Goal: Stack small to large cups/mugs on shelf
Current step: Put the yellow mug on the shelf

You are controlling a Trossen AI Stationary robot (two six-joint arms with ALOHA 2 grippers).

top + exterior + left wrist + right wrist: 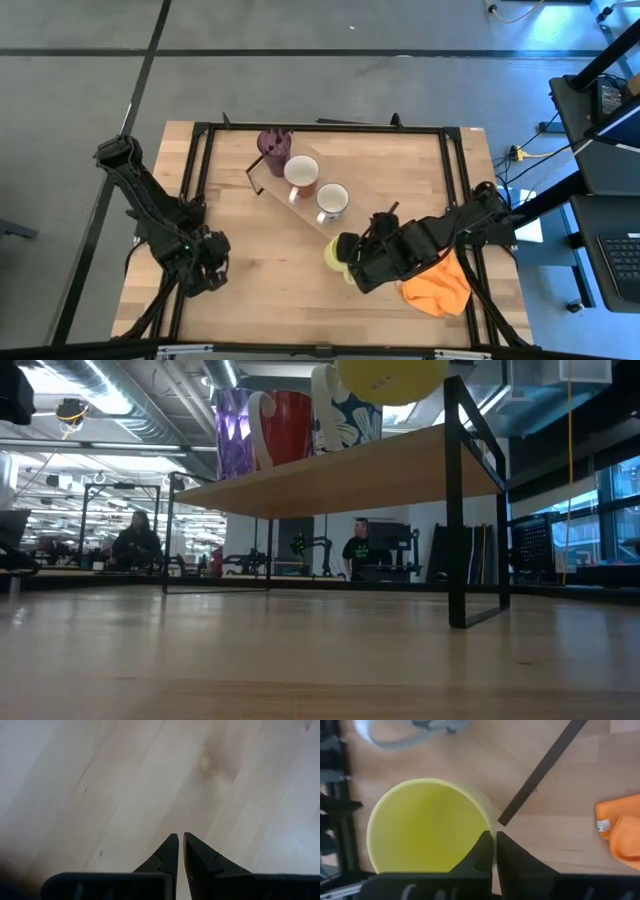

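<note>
Shelf (305,215) end: yellow-green mug (427,825) in right gripper (494,851)

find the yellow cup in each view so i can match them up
High view: yellow cup at the shelf's near end, under the right gripper.
Low view: its rounded underside at top centre, over the shelf's right end.
Left wrist view: not in it.
Right wrist view: open mouth fills the left, fingers pinching its rim.
Shared landmark: the shelf's dark end bar.
</note>
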